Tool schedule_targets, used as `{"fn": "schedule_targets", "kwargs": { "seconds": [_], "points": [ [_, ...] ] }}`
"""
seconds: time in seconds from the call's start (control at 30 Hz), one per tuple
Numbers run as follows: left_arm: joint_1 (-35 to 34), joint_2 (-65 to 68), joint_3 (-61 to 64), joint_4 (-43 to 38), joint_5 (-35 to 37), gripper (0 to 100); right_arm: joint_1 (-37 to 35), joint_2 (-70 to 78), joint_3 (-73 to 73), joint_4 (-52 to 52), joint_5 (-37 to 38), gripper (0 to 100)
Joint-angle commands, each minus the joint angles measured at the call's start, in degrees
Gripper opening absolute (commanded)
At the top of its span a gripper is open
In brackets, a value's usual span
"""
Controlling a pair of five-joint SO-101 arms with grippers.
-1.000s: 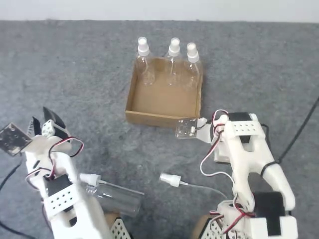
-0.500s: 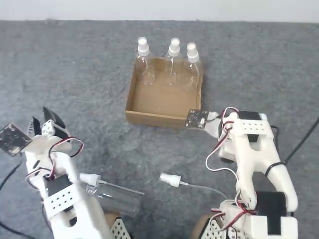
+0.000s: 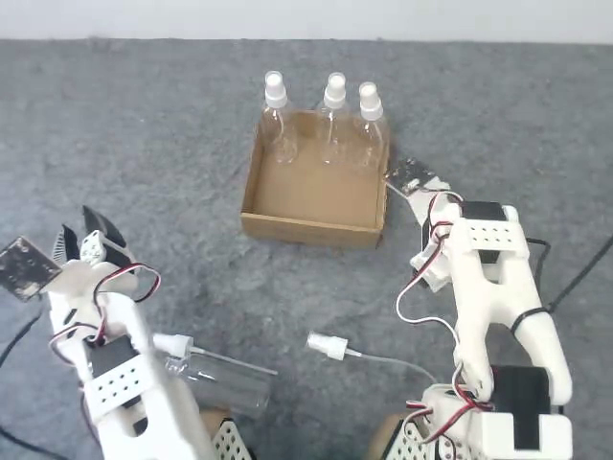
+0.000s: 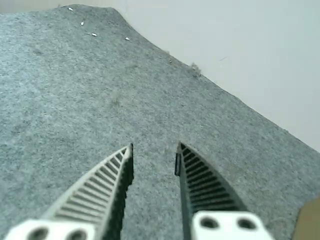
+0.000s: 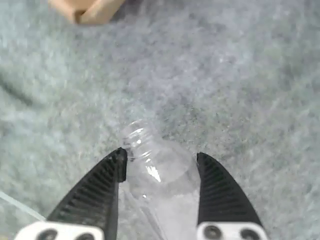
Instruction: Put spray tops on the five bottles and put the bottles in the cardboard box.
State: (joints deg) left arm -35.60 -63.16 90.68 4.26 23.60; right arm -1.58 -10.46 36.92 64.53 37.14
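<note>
- Grey felt-covered bench (image 3: 163,134); cardboard box (image 3: 311,228) sits mid-bench, open top up.
- Three bottles stand upright inside the box along its far wall, each with a white spray top on: first boxed bottle (image 3: 277,125), second boxed bottle (image 3: 333,125), third boxed bottle (image 3: 370,129).
- Fourth bottle (image 3: 225,381) lies on its side on the bench near the left arm's base. It is uncapped, with a separate spray top beside it.
- Loose spray top (image 3: 328,345) lies on the bench between the two arm bases, and its thin dip tube trails toward the right arm's base.
- Left end effector (image 4: 154,150): fingers a narrow gap apart, nothing between them, bare bench felt beneath. It is well apart from the box.
- Right end effector (image 5: 159,157): closed onto an uncapped clear bottle (image 5: 160,187), one finger against each side, open neck pointing away from the wrist. A box corner shows beyond it.
- Right arm (image 3: 488,287) stands just beside the box's right wall.
</note>
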Motion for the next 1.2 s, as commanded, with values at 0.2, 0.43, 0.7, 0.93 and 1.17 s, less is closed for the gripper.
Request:
{"fn": "schedule_targets", "kwargs": {
  "seconds": [0.2,0.43,0.7,0.93,1.17],
  "points": [
    [0.2,-1.0,-2.5,-1.6,-0.4,13,0.7,-0.3,-3.5,-4.2,-9.5,8.2],
    [0.2,-1.0,-2.5,-1.6,-0.4,13,0.4,-0.3,-3.5,-4.2,-10.4,21.9],
    [0.2,-1.0,-2.5,-1.6,-0.4,13,-0.9,-0.4,-4.0,-2.5,-7.7,22.5],
    [0.2,-0.9,-2.4,-1.6,-0.4,13,-2.5,-0.4,-8.2,2.7,-3.6,27.2],
    [0.2,-1.2,-1.8,-1.8,-0.4,13,-2.5,-0.2,-8.8,5.2,3.3,27.1]
  ]
}}
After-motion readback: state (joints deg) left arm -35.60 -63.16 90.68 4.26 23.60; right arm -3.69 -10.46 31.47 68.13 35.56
